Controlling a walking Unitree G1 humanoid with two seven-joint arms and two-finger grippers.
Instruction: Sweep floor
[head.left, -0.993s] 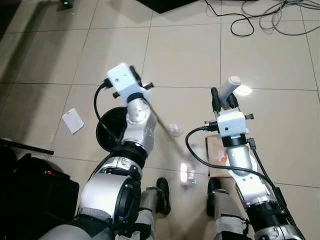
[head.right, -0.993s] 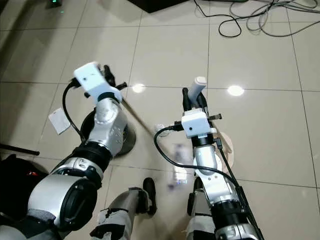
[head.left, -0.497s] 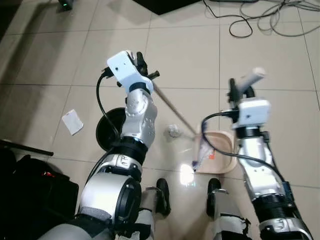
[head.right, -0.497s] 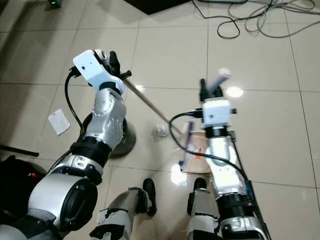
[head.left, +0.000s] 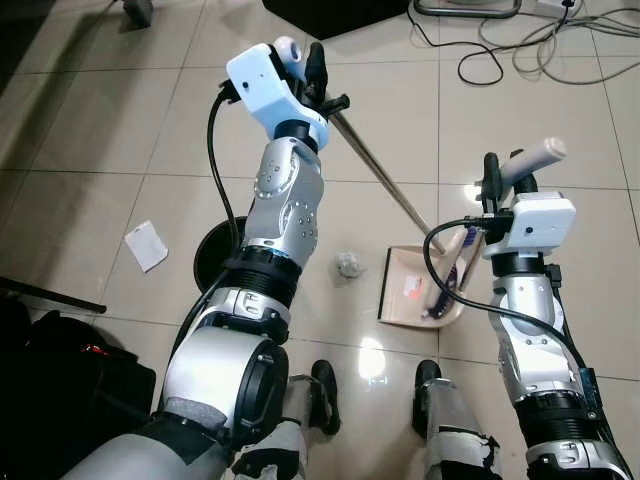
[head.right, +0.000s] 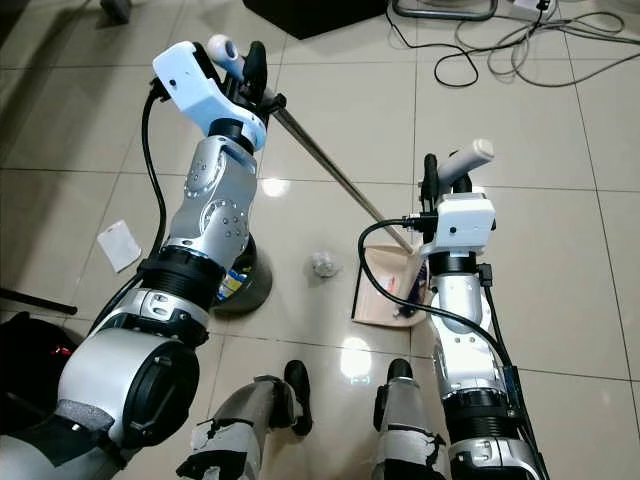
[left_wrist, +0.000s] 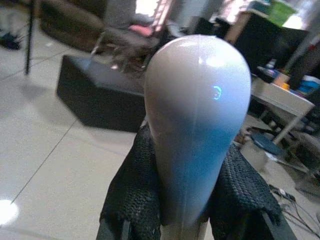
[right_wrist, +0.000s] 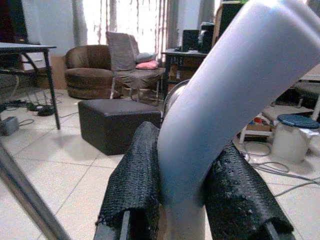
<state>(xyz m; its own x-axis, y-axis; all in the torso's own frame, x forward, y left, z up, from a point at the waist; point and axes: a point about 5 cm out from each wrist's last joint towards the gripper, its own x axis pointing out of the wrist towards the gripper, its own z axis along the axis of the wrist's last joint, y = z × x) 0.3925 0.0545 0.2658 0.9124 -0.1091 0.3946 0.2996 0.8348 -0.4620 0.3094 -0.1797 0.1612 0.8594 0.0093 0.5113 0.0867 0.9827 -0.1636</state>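
No legible writing on dustpan (head.left: 410, 290) sticker.

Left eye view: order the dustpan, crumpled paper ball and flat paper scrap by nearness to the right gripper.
1. Dustpan, on the floor just below the right gripper.
2. Crumpled paper ball, mid-floor, left of the dustpan.
3. Flat paper scrap, far to the robot's left.

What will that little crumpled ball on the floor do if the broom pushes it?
The crumpled ball looks like scrunched paper, so it is probably very light and may skid or tumble easily. Its lumpy shape likely stops it rolling far. It lies apart from the dustpan, so a gentle sweep might suffice.
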